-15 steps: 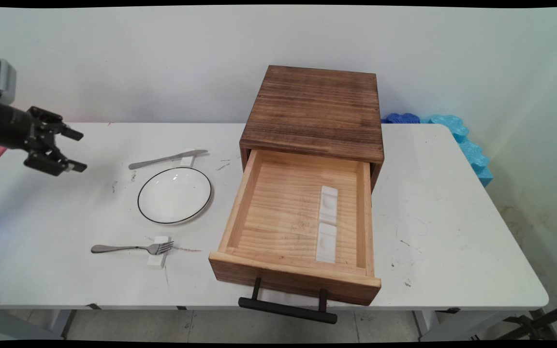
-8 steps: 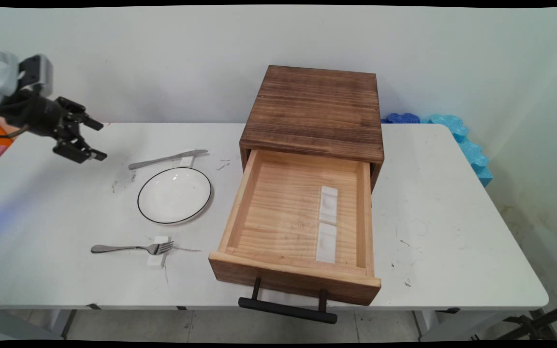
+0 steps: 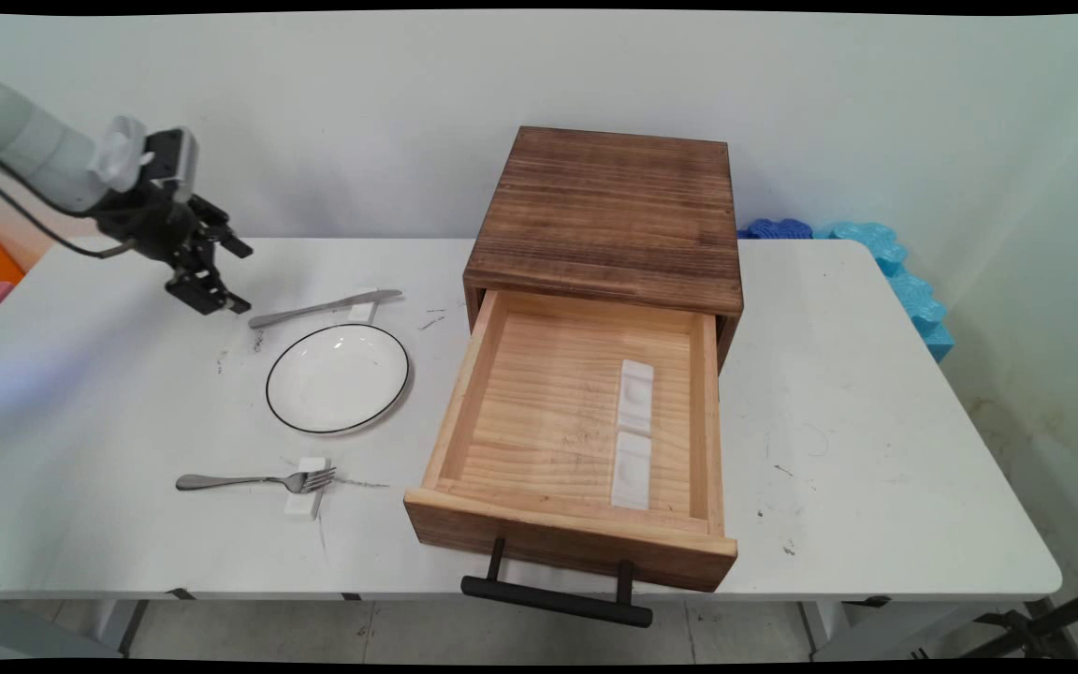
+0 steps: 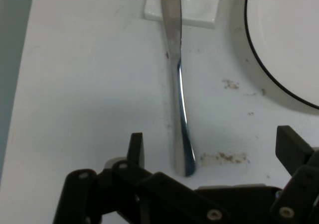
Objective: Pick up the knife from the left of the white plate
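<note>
Since the earlier pictures the black two-finger gripper (image 3: 238, 277) has travelled from the table's far left edge rightward and toward the wall, and it now hangs just above the handle end of the silver table knife (image 3: 324, 306). Its jaws are spread wide and hold nothing; in the hand view the knife's handle (image 4: 180, 134) runs up between the two fingers (image 4: 135, 148), not touched by either. Everything else lies as it did before.

The knife's blade rests on a small white rectangular block (image 3: 363, 306). Just in front of it sits the round white plate with a thin black rim (image 3: 338, 378). Nearer the table's front edge, a silver fork (image 3: 254, 481) lies with its tines on another small white block (image 3: 306, 487).

To the right of the plate stands a dark-stained wooden box (image 3: 609, 215) with its pale wooden drawer (image 3: 569, 431) pulled fully out; a black bar handle (image 3: 556, 600) juts from its front, and two white moulded rests (image 3: 633, 434) lie in line on the drawer's floor.

The white table (image 3: 876, 421) bears dark scuffs and marks. A plain pale wall (image 3: 361, 112) stands behind it, with blue foam pieces (image 3: 885, 262) at the table's far right corner.
</note>
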{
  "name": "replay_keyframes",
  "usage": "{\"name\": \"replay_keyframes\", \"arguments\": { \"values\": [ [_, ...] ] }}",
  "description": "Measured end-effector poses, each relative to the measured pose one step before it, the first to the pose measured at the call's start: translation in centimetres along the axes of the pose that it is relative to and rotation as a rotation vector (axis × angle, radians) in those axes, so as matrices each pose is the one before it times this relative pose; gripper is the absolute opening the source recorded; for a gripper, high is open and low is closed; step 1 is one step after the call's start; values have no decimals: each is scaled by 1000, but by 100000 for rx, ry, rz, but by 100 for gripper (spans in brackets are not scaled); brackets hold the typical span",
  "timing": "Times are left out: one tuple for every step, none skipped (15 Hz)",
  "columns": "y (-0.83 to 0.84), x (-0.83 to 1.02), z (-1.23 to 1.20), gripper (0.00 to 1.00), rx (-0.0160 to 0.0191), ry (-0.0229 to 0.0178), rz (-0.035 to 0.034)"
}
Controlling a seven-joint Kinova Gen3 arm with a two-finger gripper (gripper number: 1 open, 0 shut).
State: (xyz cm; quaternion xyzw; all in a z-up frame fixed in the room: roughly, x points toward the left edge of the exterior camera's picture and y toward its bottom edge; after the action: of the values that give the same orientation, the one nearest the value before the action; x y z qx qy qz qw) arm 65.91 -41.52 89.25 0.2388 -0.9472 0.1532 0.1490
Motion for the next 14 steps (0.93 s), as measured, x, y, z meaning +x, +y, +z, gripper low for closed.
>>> {"name": "replay_keyframes", "arguments": {
  "values": [
    [-426, 430, 611, 100, -805, -813, 1313],
    [-488, 488, 681, 100, -940, -903, 1479],
    [-465, 488, 635, 100, -798, -783, 1316],
    [-371, 391, 508, 100, -630, -624, 995],
    [-242, 276, 334, 100, -436, -371, 639],
    [-342, 390, 477, 100, -641, -510, 870],
    [-387, 400, 513, 100, -695, -604, 851],
    [-353, 318, 476, 100, -652, -586, 717],
    [-292, 255, 384, 100, -522, -469, 584],
    [-209, 210, 295, 100, -444, -396, 435],
    [-187, 190, 261, 100, -399, -357, 382],
    [-132, 137, 198, 100, -294, -265, 239],
    [-190, 191, 284, 100, -410, -374, 284],
    [-193, 182, 298, 100, -361, -372, 85]
  ]
}}
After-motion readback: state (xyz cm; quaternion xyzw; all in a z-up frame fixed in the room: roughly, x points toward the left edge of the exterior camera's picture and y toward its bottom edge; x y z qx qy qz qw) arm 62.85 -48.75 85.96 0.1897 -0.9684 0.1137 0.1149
